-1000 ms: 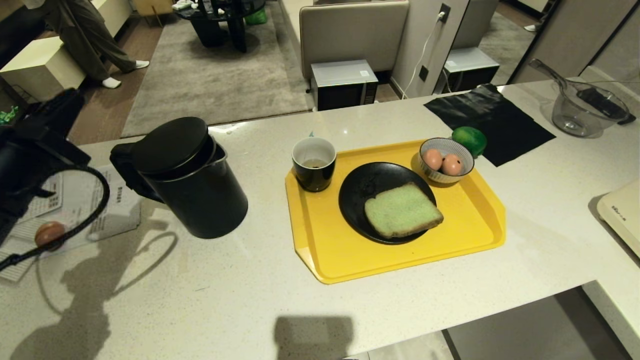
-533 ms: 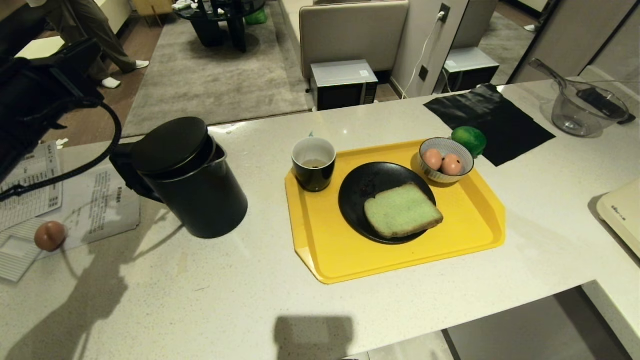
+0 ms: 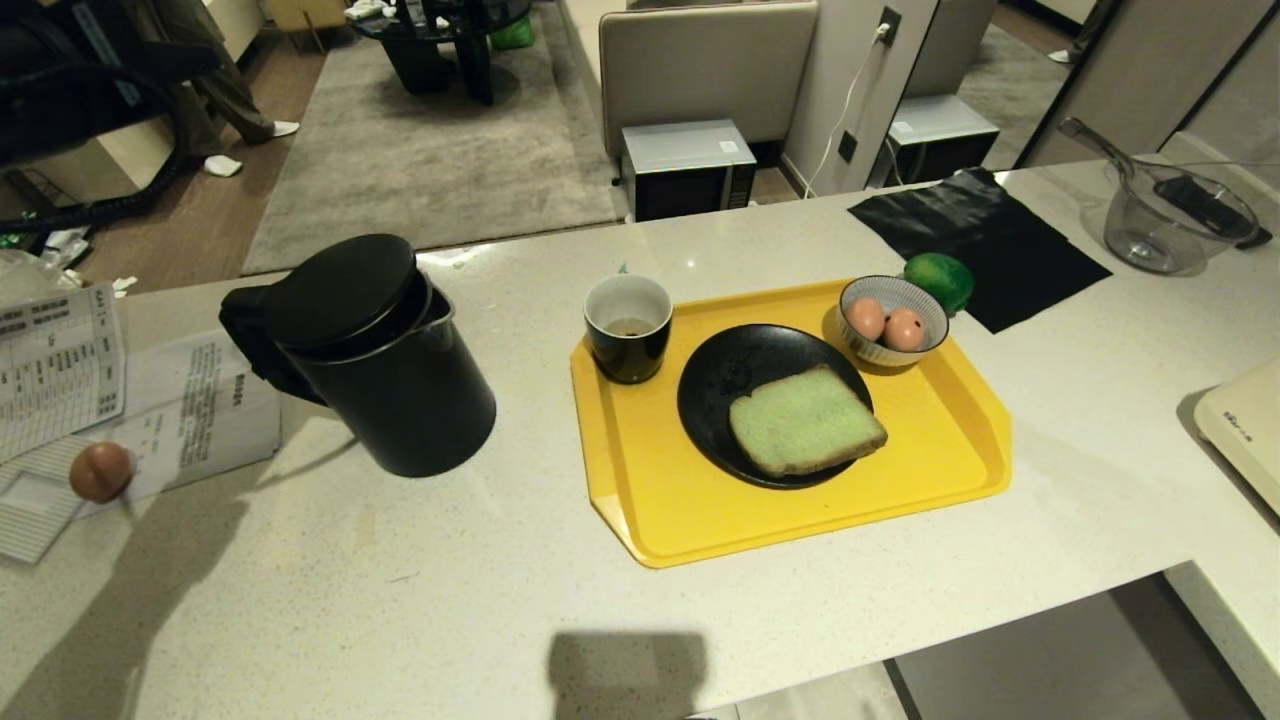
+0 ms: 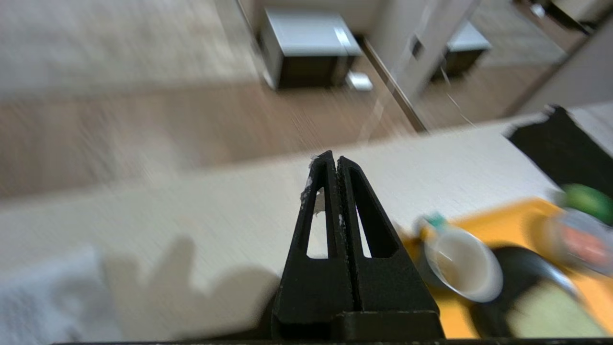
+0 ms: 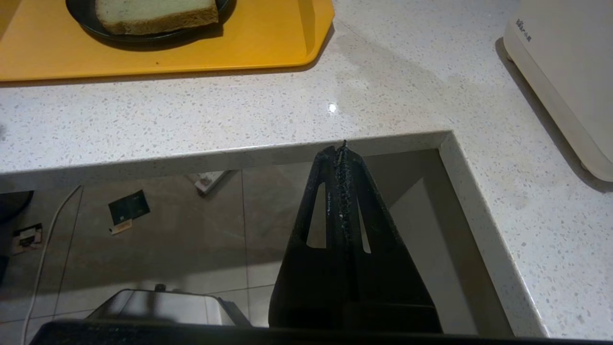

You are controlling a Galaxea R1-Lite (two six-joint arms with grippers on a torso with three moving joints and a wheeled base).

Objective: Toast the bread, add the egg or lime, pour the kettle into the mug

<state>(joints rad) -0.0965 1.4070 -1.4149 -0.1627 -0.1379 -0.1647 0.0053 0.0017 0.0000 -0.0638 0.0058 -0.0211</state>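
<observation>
The pale green bread (image 3: 805, 420) lies on a black plate (image 3: 725, 385) on the yellow tray (image 3: 650, 500). On the tray's far-left corner stands the black mug (image 3: 628, 325), white inside. A striped bowl (image 3: 893, 322) holds two eggs, and the lime (image 3: 940, 280) sits just behind it. The black kettle (image 3: 375, 355) stands left of the tray, lid on. My left gripper (image 4: 334, 160) is shut and empty, raised high over the counter left of the mug (image 4: 462, 263). My right gripper (image 5: 342, 146) hangs shut and empty below the counter's front edge.
A loose egg (image 3: 100, 470) rests on papers (image 3: 180, 410) at the far left. A black cloth (image 3: 975, 240) and a glass bowl (image 3: 1170, 220) lie at the back right. A white appliance (image 3: 1245, 430) stands at the right edge. A person's legs (image 3: 215, 90) show beyond the counter.
My left arm has lifted from low over the papers up into the top left corner of the head view. Its shadow on the counter has shrunk. Nothing on the counter moved.
</observation>
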